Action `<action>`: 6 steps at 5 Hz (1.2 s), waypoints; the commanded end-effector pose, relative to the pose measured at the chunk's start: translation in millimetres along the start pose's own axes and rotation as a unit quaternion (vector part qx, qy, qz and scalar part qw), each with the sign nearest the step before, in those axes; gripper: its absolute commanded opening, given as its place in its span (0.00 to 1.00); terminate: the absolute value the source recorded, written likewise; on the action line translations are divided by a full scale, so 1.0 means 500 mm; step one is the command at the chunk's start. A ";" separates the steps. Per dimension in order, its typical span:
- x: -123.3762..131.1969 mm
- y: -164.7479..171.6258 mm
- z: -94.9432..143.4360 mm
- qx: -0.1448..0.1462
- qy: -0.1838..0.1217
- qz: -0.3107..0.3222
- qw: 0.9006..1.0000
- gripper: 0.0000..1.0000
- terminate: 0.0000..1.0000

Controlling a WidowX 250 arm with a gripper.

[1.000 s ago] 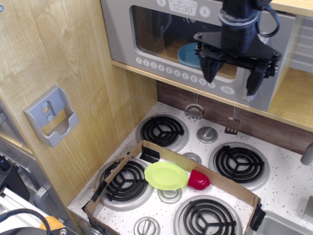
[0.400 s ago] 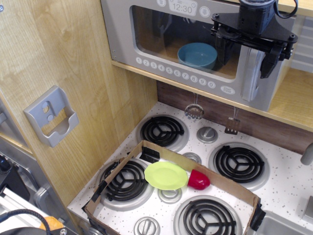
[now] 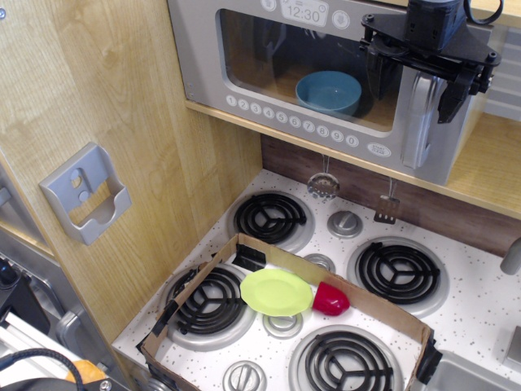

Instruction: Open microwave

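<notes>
The grey toy microwave (image 3: 199, 57) sits on the wooden shelf at the top, and its door looks closed. It has a clear window, a row of round white buttons (image 3: 281, 116) and a 12:30 display (image 3: 303, 12). A blue bowl (image 3: 327, 90) shows inside. The chunky silver vertical handle (image 3: 413, 122) is at the door's right side. My black gripper (image 3: 413, 88) is open and hangs over the top of the handle, one finger on each side of it. Whether a finger touches the handle is unclear.
A small grey holder (image 3: 85, 193) is mounted on the wooden wall at left. Below is a stove top with four black burners and a cardboard tray (image 3: 383, 314) holding a green plate (image 3: 276, 292) and a red cup (image 3: 330, 300). Two small utensils (image 3: 323, 186) hang under the shelf.
My gripper has moved up and to the right, from in front of the window to straddling the handle's top. The bowl is now unhidden. The door has not moved.
</notes>
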State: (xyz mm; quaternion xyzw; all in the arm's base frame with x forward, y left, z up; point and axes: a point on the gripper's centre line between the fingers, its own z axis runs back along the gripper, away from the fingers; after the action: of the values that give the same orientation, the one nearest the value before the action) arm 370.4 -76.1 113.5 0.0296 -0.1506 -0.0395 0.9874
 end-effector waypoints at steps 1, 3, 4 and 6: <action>-0.022 0.006 0.009 -0.002 -0.027 0.038 0.999 0.00 0.00; -0.118 0.040 0.006 0.033 -0.005 0.086 0.996 0.00 0.00; -0.150 0.044 0.021 0.048 0.003 0.108 0.993 0.00 0.00; -0.275 -0.023 0.014 0.089 -0.021 0.258 0.962 1.00 0.00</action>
State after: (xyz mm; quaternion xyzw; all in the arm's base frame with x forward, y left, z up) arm 234.2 -69.9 74.7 0.0832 -0.1675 0.2329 0.9543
